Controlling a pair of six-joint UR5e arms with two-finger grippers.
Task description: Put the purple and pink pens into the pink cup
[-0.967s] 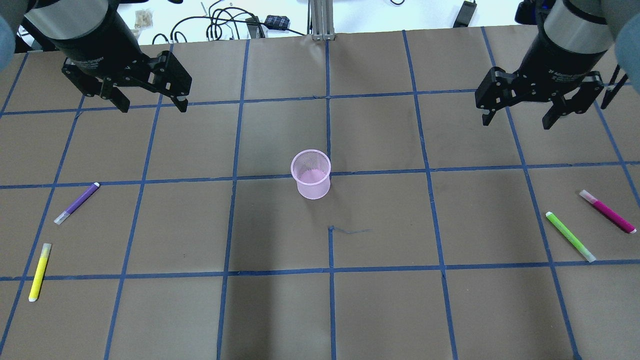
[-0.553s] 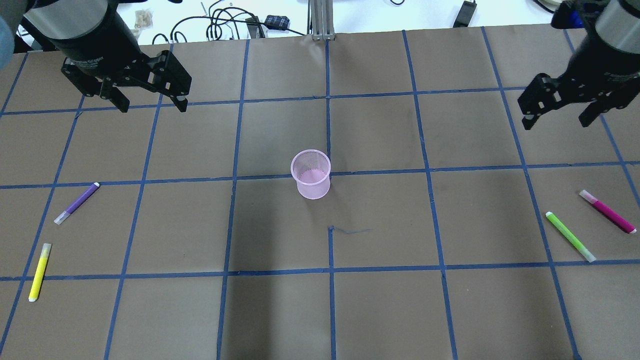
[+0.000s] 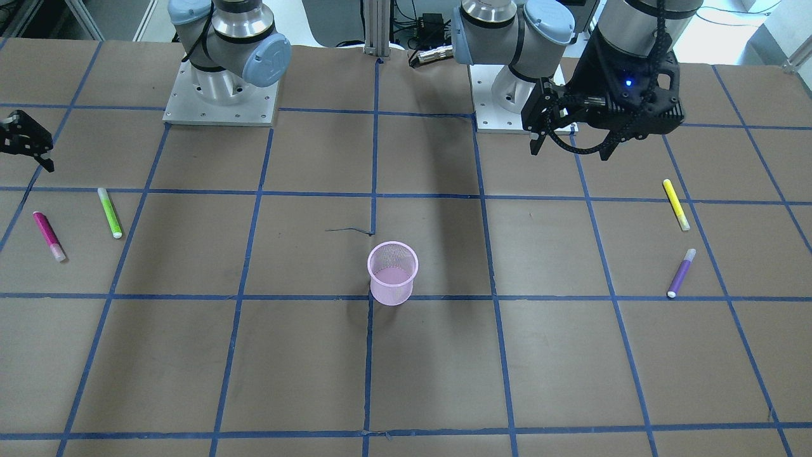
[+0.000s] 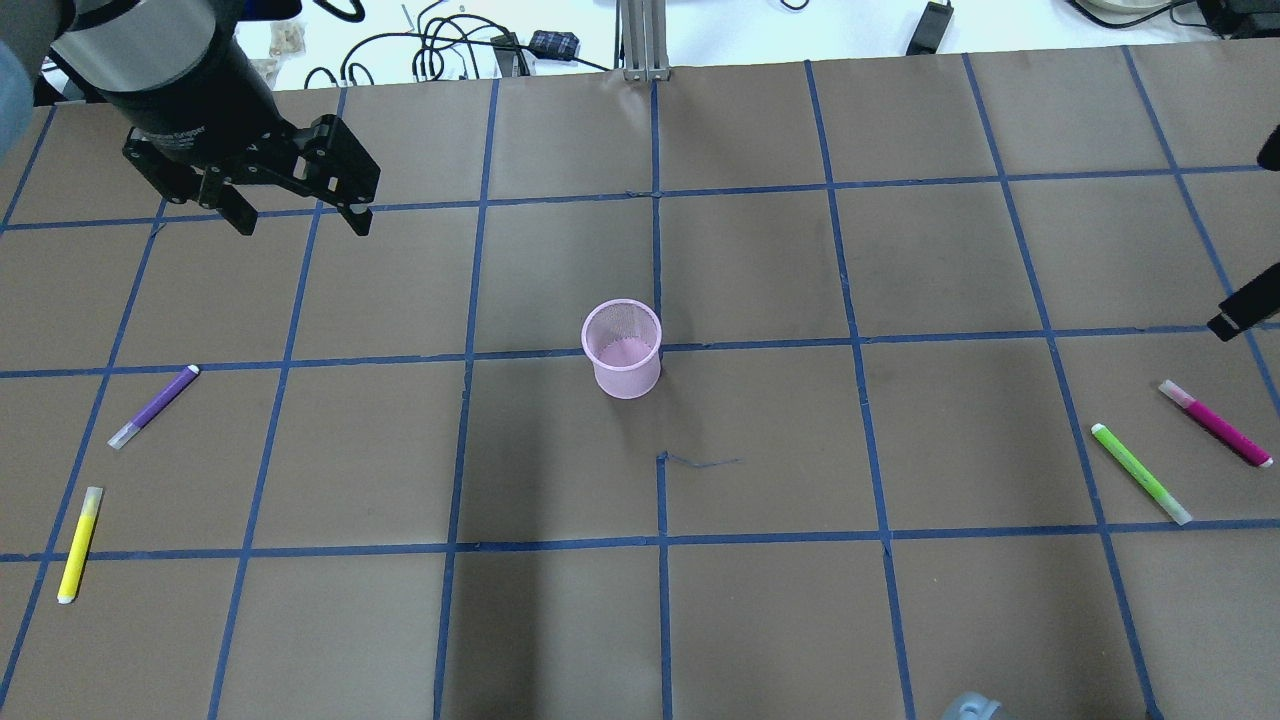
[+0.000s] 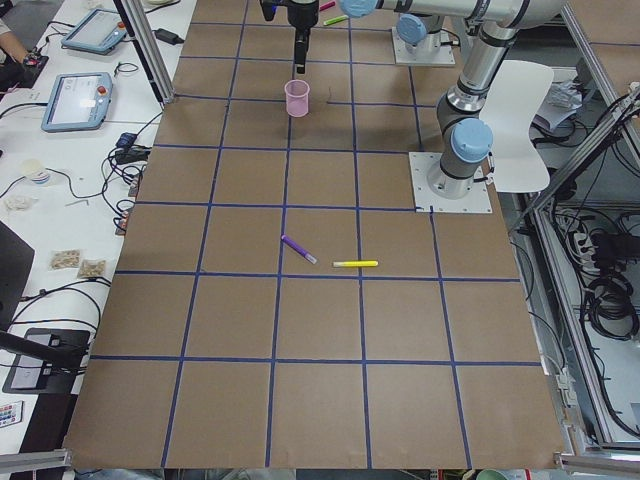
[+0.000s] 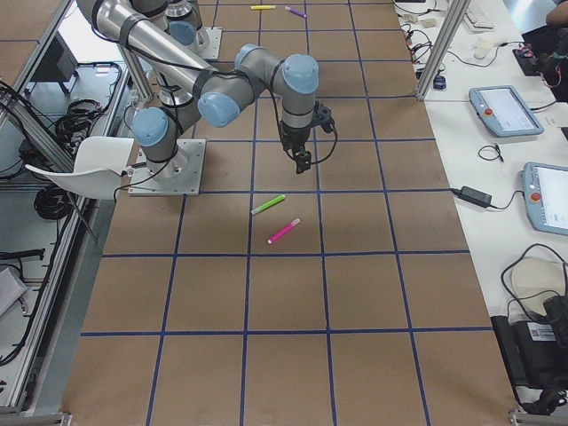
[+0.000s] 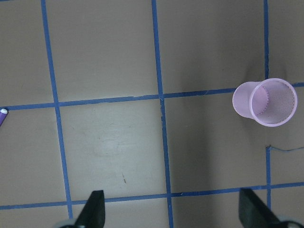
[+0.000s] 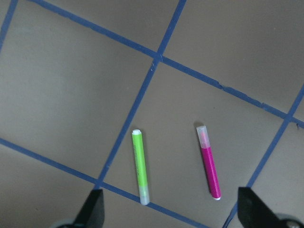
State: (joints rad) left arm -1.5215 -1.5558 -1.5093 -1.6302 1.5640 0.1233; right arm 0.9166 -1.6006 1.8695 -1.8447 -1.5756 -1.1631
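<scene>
The pink mesh cup (image 4: 621,348) stands upright at the table's middle; it also shows in the left wrist view (image 7: 265,102). The purple pen (image 4: 154,406) lies at the left, apart from my left gripper (image 4: 300,225), which is open and empty, high over the far left. The pink pen (image 4: 1215,423) lies at the right edge. My right gripper (image 8: 173,213) is open and empty above the pink pen (image 8: 208,161). In the overhead view only one of its fingers (image 4: 1240,312) shows at the right edge.
A green pen (image 4: 1140,472) lies next to the pink pen, also seen from the right wrist (image 8: 139,166). A yellow pen (image 4: 79,543) lies near the purple one. Cables and an aluminium post (image 4: 640,40) sit beyond the table's far edge.
My right gripper has moved right and toward the near side, almost out of the overhead view, to above the pink and green pens. The left gripper has barely moved. No pen has moved.
</scene>
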